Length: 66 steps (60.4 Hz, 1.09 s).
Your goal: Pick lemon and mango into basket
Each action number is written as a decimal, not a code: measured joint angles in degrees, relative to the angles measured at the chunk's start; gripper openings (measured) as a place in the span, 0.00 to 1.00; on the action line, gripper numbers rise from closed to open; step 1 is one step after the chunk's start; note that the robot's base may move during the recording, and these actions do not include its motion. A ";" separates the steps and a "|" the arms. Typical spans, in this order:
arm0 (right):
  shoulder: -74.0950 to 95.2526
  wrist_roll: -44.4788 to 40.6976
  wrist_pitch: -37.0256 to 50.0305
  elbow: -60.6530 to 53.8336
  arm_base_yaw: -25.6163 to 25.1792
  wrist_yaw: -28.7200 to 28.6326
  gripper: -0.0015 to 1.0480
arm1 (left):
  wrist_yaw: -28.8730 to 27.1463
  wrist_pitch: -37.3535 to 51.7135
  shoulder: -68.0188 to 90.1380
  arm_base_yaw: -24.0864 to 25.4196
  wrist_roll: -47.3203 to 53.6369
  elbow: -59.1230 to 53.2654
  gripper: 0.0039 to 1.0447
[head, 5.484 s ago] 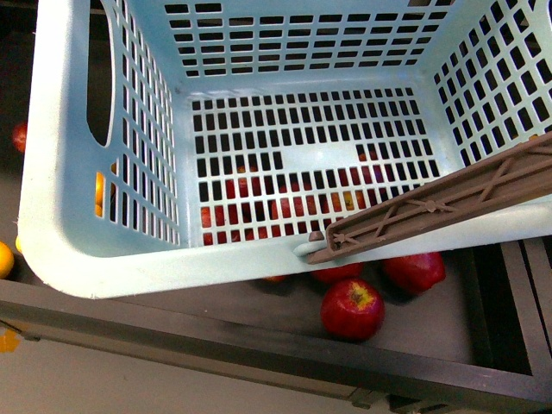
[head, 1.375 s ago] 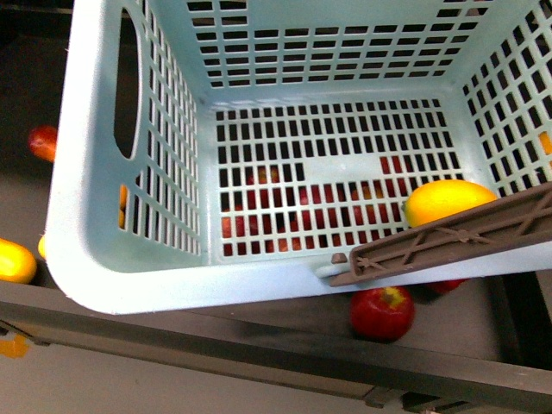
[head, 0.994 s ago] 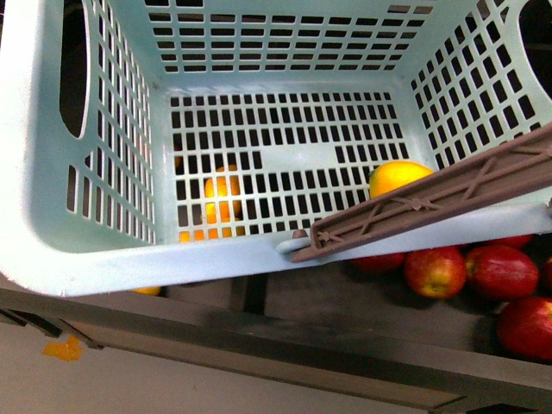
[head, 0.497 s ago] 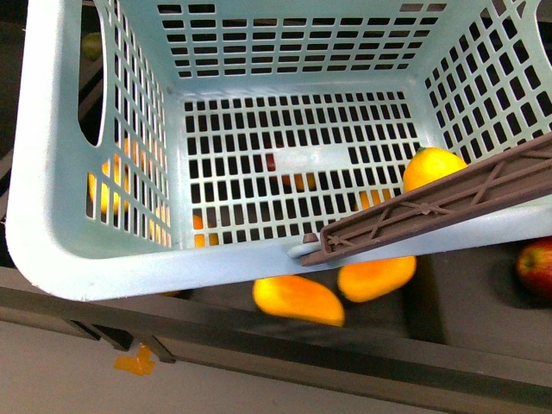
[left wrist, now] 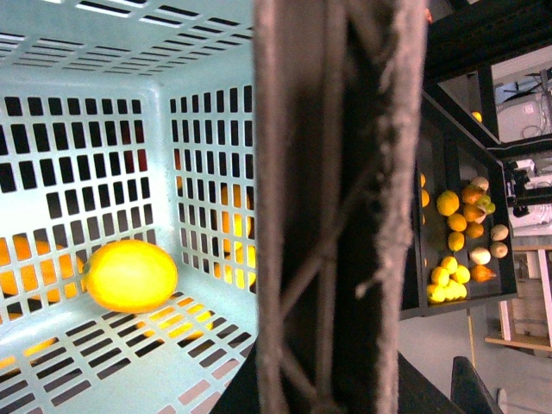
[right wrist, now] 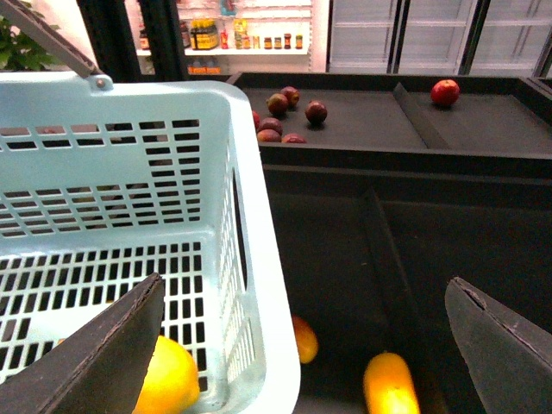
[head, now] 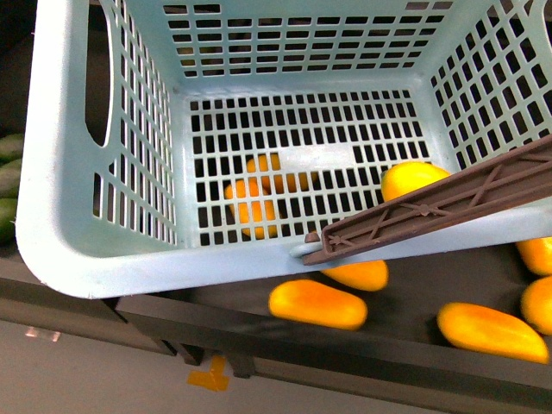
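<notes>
Lemon (head: 412, 179): in basket (head: 69, 172), right side of floor, part hidden by handle (head: 431, 211).
Mango (head: 317, 304): on dark shelf (head: 414, 293) below basket, w/ other mangoes (head: 492, 332).
L end effector (left wrist: 354, 388): clenched on handle.
R end effector (right wrist: 306, 345): released, empty.

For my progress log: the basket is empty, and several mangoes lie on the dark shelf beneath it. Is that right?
The basket is not empty. The lemon lies on its slotted floor, as the front and left wrist views show. The mangoes do lie on the dark shelf beneath.

Lemon (head: 410, 178) in basket (head: 52, 216) (mango (head: 317, 304) outside)
</notes>
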 joint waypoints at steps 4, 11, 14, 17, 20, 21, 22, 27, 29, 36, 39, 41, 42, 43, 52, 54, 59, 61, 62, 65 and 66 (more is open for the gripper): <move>0.11 0.00 0.00 0.00 0.02 0.00 0.92 | -0.13 0.00 0.02 0.00 -0.04 0.00 0.04; 0.07 0.00 0.00 0.00 0.02 0.00 0.92 | -0.09 0.00 0.02 0.00 -0.09 0.00 0.04; 0.04 0.00 0.00 0.00 0.00 0.00 0.92 | -0.07 0.00 0.02 0.00 0.02 0.00 0.04; 0.07 0.00 0.00 0.00 0.02 0.00 0.92 | -0.09 0.00 0.02 0.00 -0.07 0.00 0.04; 0.07 0.00 0.00 0.00 0.02 0.00 0.92 | -0.13 0.00 0.02 0.00 -0.02 0.00 0.04; 0.07 0.00 0.00 0.00 0.00 0.04 0.92 | -0.02 0.00 0.02 0.00 -0.04 0.00 0.04; 0.07 -0.02 0.00 0.00 0.00 0.07 0.92 | -0.02 0.00 0.02 0.00 -0.02 0.00 0.04; 0.04 0.00 0.00 -0.02 0.00 0.00 0.92 | 0.00 0.00 0.02 0.00 -0.02 0.00 0.04; 0.07 0.00 0.00 -0.02 0.02 0.00 0.92 | -0.02 0.00 0.02 0.00 -0.07 0.00 0.04; 0.07 -0.02 0.00 -0.02 0.02 -0.44 0.92 | -0.15 0.00 0.02 0.63 -0.11 0.00 0.04; 0.00 -0.04 0.00 -0.02 0.02 -0.42 0.92 | -0.92 0.00 0.00 0.98 -0.09 0.00 0.04; 0.00 -0.04 0.00 -0.02 0.02 -0.42 0.92 | -1.42 0.00 0.00 1.05 0.26 0.00 0.04; 0.02 -0.04 0.00 -0.02 0.02 -0.42 0.92 | -1.68 0.00 0.00 1.05 0.57 0.00 0.04; 0.09 -0.02 0.00 -0.02 0.02 -0.33 0.92 | -1.81 0.00 0.00 1.05 0.63 0.00 0.04; 11.87 17.09 -32.11 14.21 -0.87 21.38 0.92 | -0.87 -0.02 0.00 0.79 0.44 0.00 0.04; 13.64 19.50 -35.15 15.82 -2.16 22.53 0.92 | -0.70 -0.02 0.00 0.52 0.37 0.00 0.04; 19.67 24.52 -36.44 18.93 -8.17 20.50 0.92 | -0.20 -0.02 0.02 0.31 0.46 0.00 0.04; 22.10 24.90 -34.80 19.82 -10.25 19.58 0.92 | 0.31 -0.02 0.02 0.28 0.11 0.00 0.04; 23.80 24.96 -33.31 20.35 -11.56 19.08 0.92 | 0.44 -0.02 0.02 0.28 0.04 0.00 0.04; 27.82 25.05 -30.05 21.40 -14.19 17.73 0.92 | 0.68 0.00 0.02 0.17 -0.07 0.00 0.04; 30.03 25.22 -28.50 21.92 -15.37 17.09 0.92 | 0.72 0.00 0.02 0.13 -0.07 0.00 0.04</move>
